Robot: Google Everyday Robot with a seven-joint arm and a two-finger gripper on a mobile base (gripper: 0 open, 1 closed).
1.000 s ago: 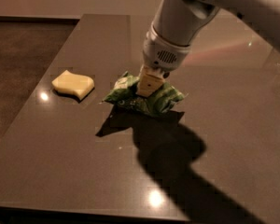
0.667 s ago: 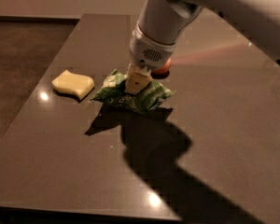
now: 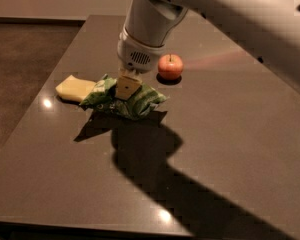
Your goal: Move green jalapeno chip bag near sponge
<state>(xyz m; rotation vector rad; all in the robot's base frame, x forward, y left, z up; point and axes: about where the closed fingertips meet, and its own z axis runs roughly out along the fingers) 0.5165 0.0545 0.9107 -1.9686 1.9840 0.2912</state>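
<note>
Gripper (image 3: 126, 91) is down over the left half of the table (image 3: 230, 134), coming in from above on the white arm (image 3: 151, 19). It's opening at the top of the chip bag (image 3: 144, 100); one tan finger pad (image 3: 127, 86) shows, pressed into the crumpled foil near the bag's middle. The other finger is hidden behind it.

Chip bag: green, shiny, creased, lying roughly flat and stretched left to right under the gripper. Can't tell whether its underside is on the table or just off it. Its shadow sits right against its lower edge.

Sponge (image 3: 70, 87): pale yellow block, flat on the table, just left of the bag. The bag's left corner overlaps the sponge's right end from where I stand. Actual contact or only in front of it, can't say. Either way they're right beside each other.

Apple (image 3: 170, 66): red, upright, behind and to the right of the bag, apart from it, just right of the gripper's wrist housing.

The arm's big shadow (image 3: 155, 159) runs from the bag toward the near right edge of the table.
</note>
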